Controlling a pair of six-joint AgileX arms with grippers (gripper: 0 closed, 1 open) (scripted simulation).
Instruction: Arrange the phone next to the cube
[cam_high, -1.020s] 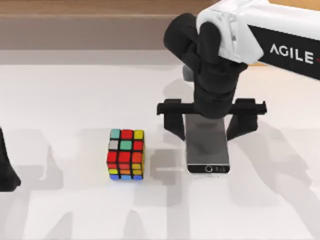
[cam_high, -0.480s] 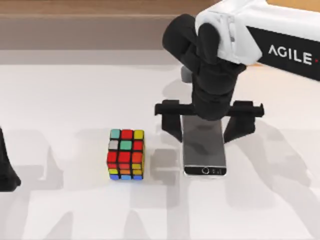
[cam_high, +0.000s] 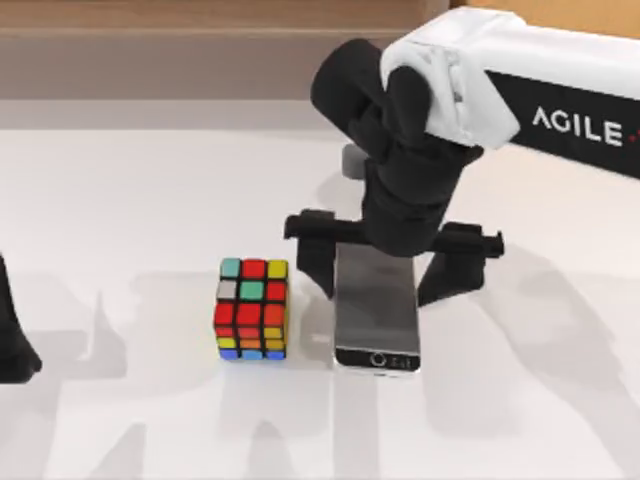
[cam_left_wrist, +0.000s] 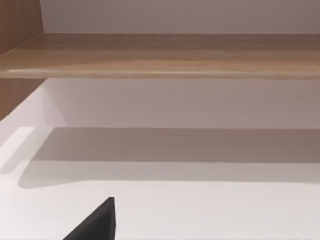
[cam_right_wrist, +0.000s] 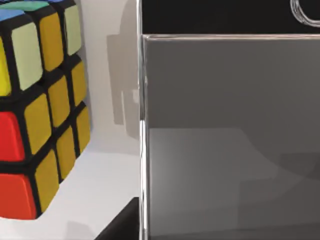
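The phone (cam_high: 377, 322) has a dark glossy screen and a silver rim, and its home button end points to the table's front edge. My right gripper (cam_high: 377, 288) reaches down from the back right and is shut on the phone, one black finger against each long side. The cube (cam_high: 251, 308), with scrambled coloured stickers on a black grid, rests just left of the phone with a narrow gap between them. In the right wrist view the cube (cam_right_wrist: 40, 110) stands close beside the phone (cam_right_wrist: 225, 125), not touching it. My left arm (cam_high: 12, 335) stays parked at the left edge.
The white table (cam_high: 130, 200) stretches left and forward of the cube. A wooden ledge (cam_high: 160, 50) runs along the back, seen also from the left wrist as the wooden ledge (cam_left_wrist: 160, 55).
My right gripper has carried the phone leftward, closing most of the gap to the cube. The cube and the left arm have not moved.
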